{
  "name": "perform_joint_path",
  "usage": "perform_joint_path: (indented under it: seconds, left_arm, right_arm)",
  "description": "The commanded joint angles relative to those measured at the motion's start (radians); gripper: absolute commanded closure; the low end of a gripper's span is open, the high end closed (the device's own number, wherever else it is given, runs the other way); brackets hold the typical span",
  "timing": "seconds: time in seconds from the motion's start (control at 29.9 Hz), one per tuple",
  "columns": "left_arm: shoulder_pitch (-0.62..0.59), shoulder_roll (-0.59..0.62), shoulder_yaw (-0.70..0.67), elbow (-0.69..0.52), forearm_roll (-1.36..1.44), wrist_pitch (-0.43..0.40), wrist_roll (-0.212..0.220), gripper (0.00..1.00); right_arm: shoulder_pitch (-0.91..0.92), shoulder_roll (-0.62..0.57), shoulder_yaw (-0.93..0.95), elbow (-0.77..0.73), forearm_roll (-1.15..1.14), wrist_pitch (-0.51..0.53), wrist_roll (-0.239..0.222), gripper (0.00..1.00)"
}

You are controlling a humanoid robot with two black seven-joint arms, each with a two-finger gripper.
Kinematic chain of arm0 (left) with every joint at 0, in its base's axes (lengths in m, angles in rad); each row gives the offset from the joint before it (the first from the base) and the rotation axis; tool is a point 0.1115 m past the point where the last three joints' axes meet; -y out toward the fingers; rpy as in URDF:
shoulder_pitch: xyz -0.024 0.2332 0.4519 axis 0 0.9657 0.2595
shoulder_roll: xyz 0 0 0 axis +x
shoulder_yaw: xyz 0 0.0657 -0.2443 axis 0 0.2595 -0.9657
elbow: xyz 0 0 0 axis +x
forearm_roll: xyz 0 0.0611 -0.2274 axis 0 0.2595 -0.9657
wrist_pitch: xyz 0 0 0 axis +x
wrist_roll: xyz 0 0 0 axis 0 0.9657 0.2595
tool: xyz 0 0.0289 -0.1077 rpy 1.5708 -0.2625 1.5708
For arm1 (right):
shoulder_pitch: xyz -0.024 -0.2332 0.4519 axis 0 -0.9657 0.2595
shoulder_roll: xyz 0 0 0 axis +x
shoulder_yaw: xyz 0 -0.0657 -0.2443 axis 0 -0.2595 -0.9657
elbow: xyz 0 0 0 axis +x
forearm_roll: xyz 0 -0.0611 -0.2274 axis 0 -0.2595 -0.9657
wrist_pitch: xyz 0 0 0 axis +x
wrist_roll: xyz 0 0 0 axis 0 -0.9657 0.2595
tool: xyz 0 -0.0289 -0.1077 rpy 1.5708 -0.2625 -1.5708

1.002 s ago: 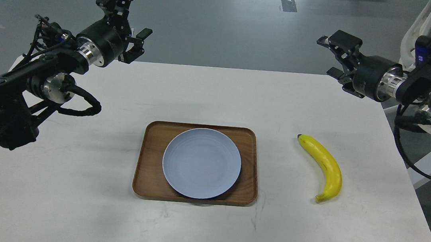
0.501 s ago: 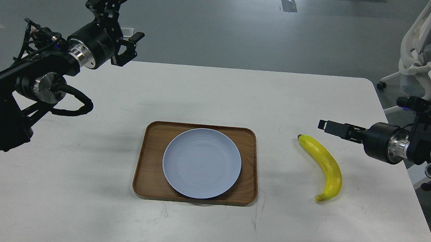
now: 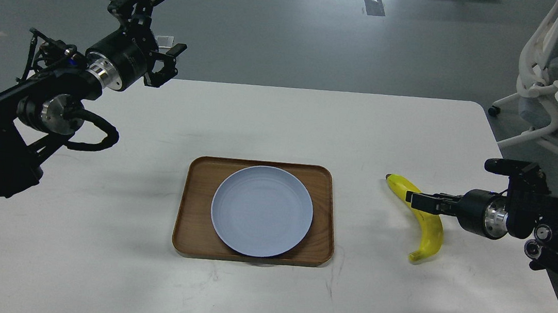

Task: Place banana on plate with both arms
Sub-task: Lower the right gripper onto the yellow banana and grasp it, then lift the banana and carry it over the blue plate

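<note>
While it hangs upper left: left tool (image 3: 155, 27) fingers spread wide, empty, barely shifted.
Tray (image 3: 188, 230), centre: holds only the plate (image 3: 262, 210); plate bare.
Banana (image 3: 429, 233), centre right: on the surface (image 3: 94, 241), unmoved.
Right tool (image 3: 417, 200): dropped from upper right onto the banana's middle; grip unclear. Pickup looks imminent.

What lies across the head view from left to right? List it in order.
Left gripper raised over the table's far left → wooden tray → plate resting on that tray → banana on the white table → right gripper, reaching in over the banana's middle.
</note>
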Motion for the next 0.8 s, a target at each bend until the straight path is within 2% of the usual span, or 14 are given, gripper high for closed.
perform_joint_path:
  seconds: [0.0, 0.03, 0.07, 0.13, 0.2, 0.37, 0.43, 0.5, 0.6, 0.7, 0.73, 0.77]
  left_arm:
    - [0.004, 0.005, 0.002, 0.000, 0.002, 0.000, -0.002, 0.02]
    - [0.004, 0.007, 0.002, 0.000, 0.003, 0.002, -0.002, 0.02]
    - [0.004, 0.008, 0.002, 0.000, 0.005, 0.002, -0.002, 0.02]
    - [0.006, 0.008, 0.002, 0.000, 0.008, 0.002, -0.004, 0.02]
    - [0.013, 0.008, 0.003, 0.000, 0.012, 0.005, -0.008, 0.02]
    - [0.026, 0.008, 0.008, 0.000, 0.015, 0.009, -0.030, 0.02]
    - [0.027, 0.008, 0.009, 0.000, 0.015, 0.011, -0.031, 0.02]
    - [0.030, 0.008, 0.009, 0.000, 0.015, 0.011, -0.031, 0.02]
    - [0.030, 0.008, 0.009, -0.002, 0.015, 0.011, -0.031, 0.02]
    - [0.029, 0.010, 0.009, -0.006, 0.015, 0.012, -0.030, 0.02]
    - [0.029, 0.010, 0.009, -0.006, 0.015, 0.012, -0.030, 0.02]
    - [0.029, 0.010, 0.009, -0.006, 0.015, 0.012, -0.030, 0.02]
  right_arm:
    - [0.001, 0.016, -0.031, -0.018, -0.052, -0.002, 0.001, 0.29]
    - [0.001, 0.019, -0.033, -0.023, -0.060, -0.002, 0.001, 0.32]
    - [-0.001, 0.023, -0.039, -0.027, -0.071, -0.005, -0.001, 0.40]
    - [0.001, 0.025, -0.045, -0.027, -0.080, -0.013, 0.001, 0.47]
    - [0.008, 0.025, -0.047, -0.027, -0.098, -0.036, 0.001, 0.62]
    - [0.022, 0.025, -0.047, -0.026, -0.109, -0.082, 0.002, 0.81]
    - [0.030, 0.025, -0.047, -0.024, -0.109, -0.113, 0.005, 0.82]
    - [0.056, 0.034, -0.047, -0.023, -0.109, -0.123, 0.028, 0.88]
    - [0.076, 0.051, -0.047, -0.020, -0.109, -0.126, 0.044, 0.88]
    - [0.160, 0.075, -0.048, -0.004, -0.106, -0.123, 0.090, 0.89]
    - [0.160, 0.075, -0.048, -0.004, -0.106, -0.123, 0.090, 0.89]
    - [0.192, 0.098, -0.054, -0.001, -0.107, -0.117, 0.116, 0.89]
